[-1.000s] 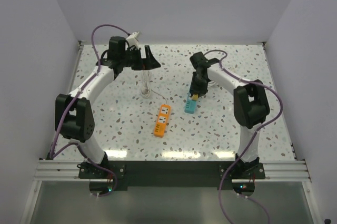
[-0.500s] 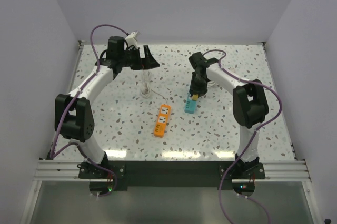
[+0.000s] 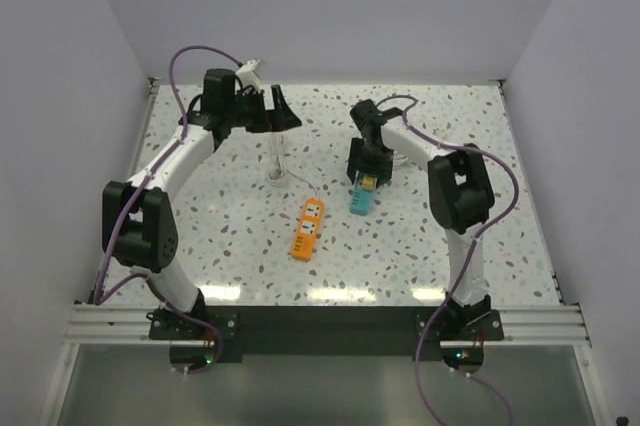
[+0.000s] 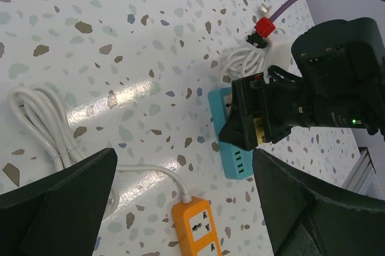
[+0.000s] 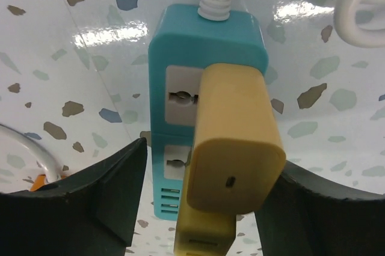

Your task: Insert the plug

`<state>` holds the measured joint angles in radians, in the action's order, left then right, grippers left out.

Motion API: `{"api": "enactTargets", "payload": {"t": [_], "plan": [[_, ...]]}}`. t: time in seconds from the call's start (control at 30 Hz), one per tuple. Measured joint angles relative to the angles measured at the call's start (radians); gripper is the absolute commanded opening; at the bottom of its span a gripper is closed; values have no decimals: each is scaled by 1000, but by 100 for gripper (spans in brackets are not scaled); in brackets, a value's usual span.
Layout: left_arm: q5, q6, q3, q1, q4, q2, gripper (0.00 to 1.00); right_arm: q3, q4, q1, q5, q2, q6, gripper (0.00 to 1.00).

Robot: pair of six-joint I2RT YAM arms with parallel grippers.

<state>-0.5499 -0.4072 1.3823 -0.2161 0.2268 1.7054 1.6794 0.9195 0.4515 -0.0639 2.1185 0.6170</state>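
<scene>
The yellow-tan plug (image 5: 234, 148) stands between my right gripper's fingers, over the teal power strip (image 5: 204, 45), and covers the right side of its sockets. The right gripper (image 3: 367, 168) is low over that strip (image 3: 360, 200). Its jaws stand apart: the right finger (image 5: 337, 214) is against the plug, and a gap shows between the plug and the left finger (image 5: 90, 202). The plug shows as a yellow spot in the top view (image 3: 368, 183). My left gripper (image 3: 281, 111) is open, empty and raised at the far left. Its view shows the teal strip (image 4: 231, 160).
An orange power strip (image 3: 308, 228) lies near the table's middle, also in the left wrist view (image 4: 195, 229). Its white coiled cable (image 3: 275, 161) lies below the left gripper. More white cable (image 5: 355, 3) lies just beyond the teal strip.
My right arm has swung its elbow leftward and the gripper has shifted slightly left over the teal strip. The left arm has barely moved.
</scene>
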Motion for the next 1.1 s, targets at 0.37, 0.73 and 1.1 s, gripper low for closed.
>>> {"api": "enactTargets", "payload": {"t": [0.37, 0.73, 1.1], "plan": [[49, 9, 2, 21, 36, -56, 100, -37, -61, -8, 27, -115, -39, 99], [201, 60, 2, 79, 115, -164, 100, -274, -296, -135, 135, -535, -83, 99], [331, 75, 0, 79, 143, -250, 100, -452, -376, -362, 87, -740, -182, 99]]}}
